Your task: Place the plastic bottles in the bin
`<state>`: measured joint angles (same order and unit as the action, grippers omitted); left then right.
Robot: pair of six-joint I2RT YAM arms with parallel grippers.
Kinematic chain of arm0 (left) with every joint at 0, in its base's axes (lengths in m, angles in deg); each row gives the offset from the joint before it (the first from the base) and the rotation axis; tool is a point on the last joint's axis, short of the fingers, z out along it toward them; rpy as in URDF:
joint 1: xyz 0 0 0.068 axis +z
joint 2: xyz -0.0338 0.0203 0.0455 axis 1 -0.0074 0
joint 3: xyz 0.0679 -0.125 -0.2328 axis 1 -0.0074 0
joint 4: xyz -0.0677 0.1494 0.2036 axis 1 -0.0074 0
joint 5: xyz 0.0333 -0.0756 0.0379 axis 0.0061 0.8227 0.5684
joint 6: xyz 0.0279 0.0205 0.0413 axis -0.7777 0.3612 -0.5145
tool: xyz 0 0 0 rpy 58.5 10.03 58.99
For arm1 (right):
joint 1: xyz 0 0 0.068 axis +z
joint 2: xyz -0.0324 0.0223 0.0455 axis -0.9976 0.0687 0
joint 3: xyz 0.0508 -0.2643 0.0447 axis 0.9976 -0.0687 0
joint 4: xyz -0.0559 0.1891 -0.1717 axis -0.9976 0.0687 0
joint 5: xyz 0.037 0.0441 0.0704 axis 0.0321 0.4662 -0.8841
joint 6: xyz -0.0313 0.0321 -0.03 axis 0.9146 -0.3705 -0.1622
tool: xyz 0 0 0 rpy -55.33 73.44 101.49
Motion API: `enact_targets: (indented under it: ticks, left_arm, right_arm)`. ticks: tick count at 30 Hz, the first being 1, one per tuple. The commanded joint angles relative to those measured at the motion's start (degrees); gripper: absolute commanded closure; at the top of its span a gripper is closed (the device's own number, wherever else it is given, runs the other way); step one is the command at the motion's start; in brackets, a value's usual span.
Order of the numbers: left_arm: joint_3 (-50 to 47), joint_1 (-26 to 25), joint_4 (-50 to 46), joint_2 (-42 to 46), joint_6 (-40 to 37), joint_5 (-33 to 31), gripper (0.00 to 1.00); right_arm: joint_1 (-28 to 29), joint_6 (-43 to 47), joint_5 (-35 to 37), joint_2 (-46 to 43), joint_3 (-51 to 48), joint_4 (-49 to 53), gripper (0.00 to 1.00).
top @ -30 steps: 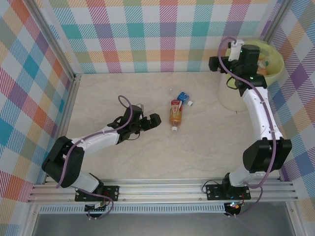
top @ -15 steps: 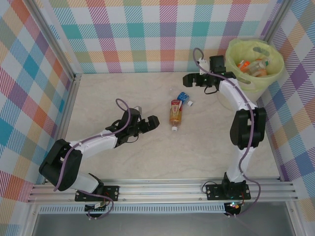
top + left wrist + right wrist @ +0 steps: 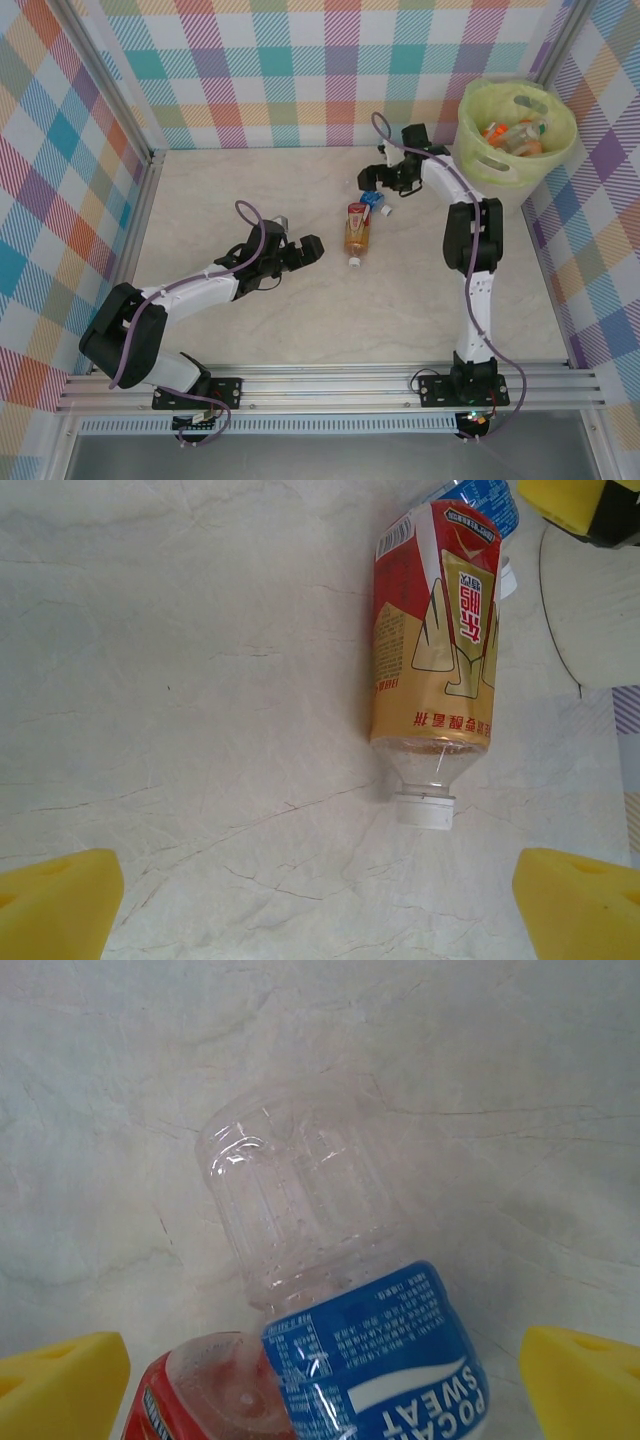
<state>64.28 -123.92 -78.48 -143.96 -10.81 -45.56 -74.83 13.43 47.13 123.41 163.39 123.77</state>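
**Right arm swings from bin to blue bottle**

Right gripper (image 3: 376,178) has come away from the bin (image 3: 478,150) and now hangs over the blue bottle (image 3: 380,1360), jaws spread wide, holding nothing. That bottle lies on the table (image 3: 250,330), touching the base of the red bottle (image 3: 435,650), which lies flat with its cap (image 3: 425,809) toward the arms. Left gripper (image 3: 299,237) has barely moved; it is near the red bottle's left side, wide open and empty. Other bottles (image 3: 512,135) lie in the bin.

My pale worktop (image 3: 250,190): a red-labelled bottle (image 3: 357,230) lies at centre, a blue-labelled bottle (image 3: 372,197) touching its far end; the bin (image 3: 512,178) stands far right.
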Motion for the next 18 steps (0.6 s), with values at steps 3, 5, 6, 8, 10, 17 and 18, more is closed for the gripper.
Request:
enact_targets:
  ticks: [3,5,6,8,10,17,18]
  left_arm:
    - [0.38,0.16,0.34,-0.3,-1.06,-0.03,0.0]
    - [0.22,0.16,0.16,-0.16,-1.12,-0.19,0.0]
    - [0.13,0.16,0.15,-0.08,-1.09,-0.29,0.0]
    - [-0.01,0.16,0.07,0.06,-1.17,-0.42,0.0]
    - [-0.03,0.16,-0.09,0.05,-1.23,-0.46,0.0]
    - [0.55,0.16,-0.2,-0.59,-1.54,-0.21,0.0]
    - [0.78,0.17,-0.2,-0.75,-1.59,-0.19,0.0]
  right_arm:
    - [2.4,-0.49,4.12,5.1,7.58,5.38,0.0]
    - [3.13,0.13,6.62,7.33,10.74,8.07,0.0]
    - [3.55,0.33,8.46,8.61,12.58,9.61,0.0]
    - [4.34,0.85,11.44,10.89,15.84,12.37,0.0]
    - [5.14,0.98,14.15,12.81,18.59,14.48,0.0]
    - [6.36,-6.88,27.99,15.77,22.43,14.46,0.11]
    - [6.35,-7.94,29.64,15.92,22.62,14.37,0.13]
